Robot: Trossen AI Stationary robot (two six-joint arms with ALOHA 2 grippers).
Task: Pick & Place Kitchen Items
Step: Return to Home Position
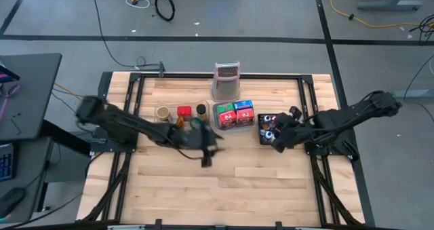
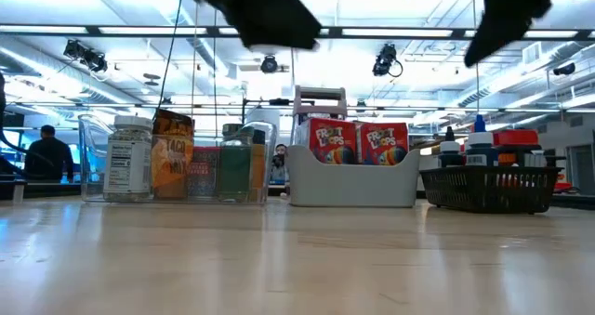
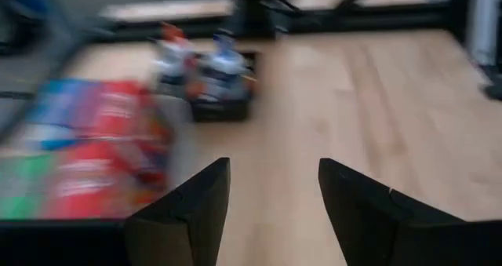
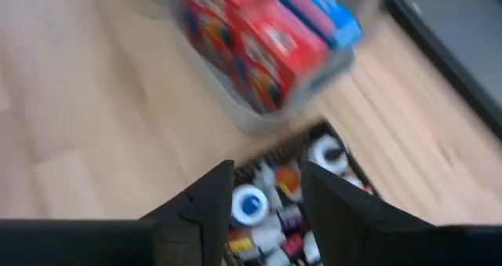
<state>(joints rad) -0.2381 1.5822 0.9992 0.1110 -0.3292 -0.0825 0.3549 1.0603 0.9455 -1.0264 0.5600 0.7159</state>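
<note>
1. Left gripper (image 3: 274, 169) is hovering at 7 o'clock of the boxes (image 1: 234, 115), fingers (image 3: 196, 211) gaping, holding nothing.
2. Right gripper (image 4: 267, 173) is hanging over the basket (image 2: 488, 190), fingers parted, empty.
3. Bottles (image 2: 479, 144) are standing in the basket, at 3 o'clock of the boxes.

Grater (image 1: 226, 81) at 12 o'clock on table (image 1: 224, 186); packets (image 1: 234, 113) in grey tray (image 1: 215, 118) at its 6. L gripper (image 1: 209, 142) at tray's 7, R gripper (image 1: 274, 136) at 4, over black basket (image 1: 260, 121).

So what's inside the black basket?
Little bottles with white and blue caps fill the black basket; whatever lies under them is hidden.
</note>
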